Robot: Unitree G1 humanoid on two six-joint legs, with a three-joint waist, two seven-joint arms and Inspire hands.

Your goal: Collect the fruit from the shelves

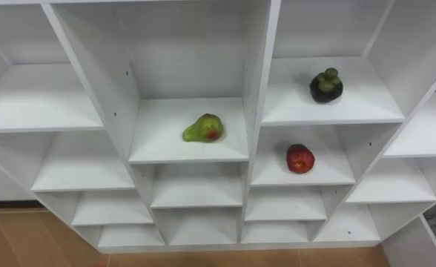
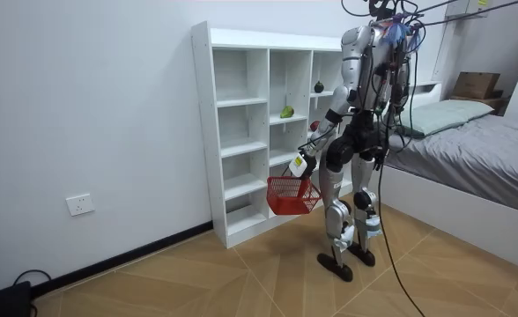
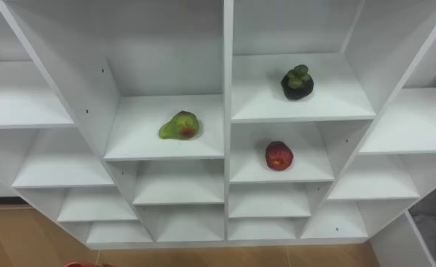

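Note:
Three fruits lie in the white closet (image 1: 259, 89) in front of me. A green pear (image 1: 203, 129) with a red blush rests on a middle shelf. A dark mangosteen (image 1: 326, 85) sits one compartment to the right and higher. Below it is a red peach-like fruit (image 1: 300, 158). In the room view I stand facing the closet, and my left hand (image 2: 300, 163) is curled round the handle of a red wire basket (image 2: 292, 195) that hangs at thigh height, short of the shelves.
The other compartments hold nothing. A bed (image 2: 479, 150) stands behind me on the room view's right, with a cardboard box (image 2: 475, 84) beyond it. The wooden floor (image 2: 197, 282) is open towards the room view's left.

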